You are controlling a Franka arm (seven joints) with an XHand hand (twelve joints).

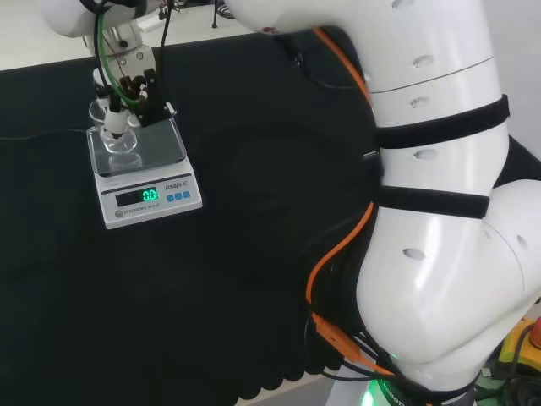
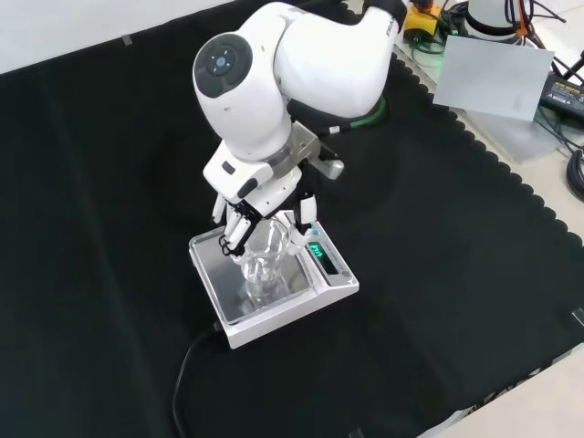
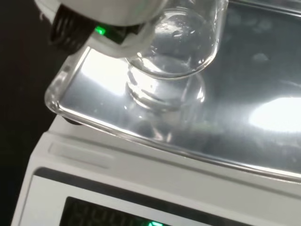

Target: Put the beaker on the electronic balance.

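Bright even light; glare on balance pan (image 3: 263, 117).

Black cloth (image 2: 109, 182) with a scalloped edge covers the bench. At the front view's upper right, off the cloth: a grey sheet (image 2: 493, 78), a black power adapter (image 2: 564, 88), black cables (image 2: 575, 169).
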